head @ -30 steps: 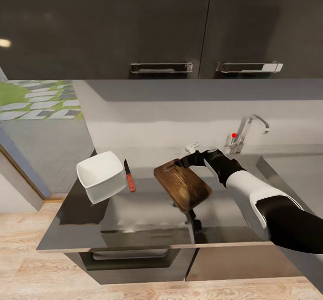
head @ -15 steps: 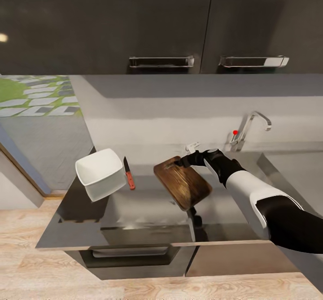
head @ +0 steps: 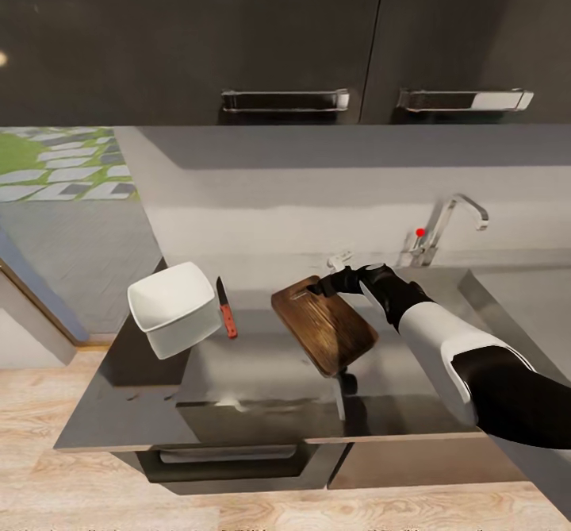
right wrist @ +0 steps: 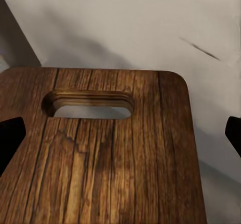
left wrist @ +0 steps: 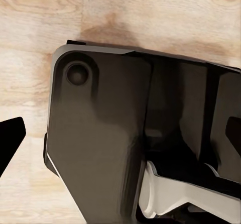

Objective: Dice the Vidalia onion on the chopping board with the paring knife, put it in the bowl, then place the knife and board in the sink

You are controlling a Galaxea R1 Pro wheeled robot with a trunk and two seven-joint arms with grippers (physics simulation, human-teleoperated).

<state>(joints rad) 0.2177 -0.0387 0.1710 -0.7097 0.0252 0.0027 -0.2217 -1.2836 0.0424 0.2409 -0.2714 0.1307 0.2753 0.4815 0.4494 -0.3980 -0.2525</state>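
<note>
The right tool point(head: 325, 283) is over the slotted end of the chopping board point(head: 323, 325), its fingers wide open, and the board is lying on the grey surface point(head: 262, 372). The white bowl point(head: 173, 307) is sitting well to the board's left, with the red-handled paring knife point(head: 226, 309) lying between the two, just beside the bowl. The chrome tap point(head: 444, 225) is standing behind the board to its right. Whether the left tool point(left wrist: 120, 133) is open I cannot tell
</note>
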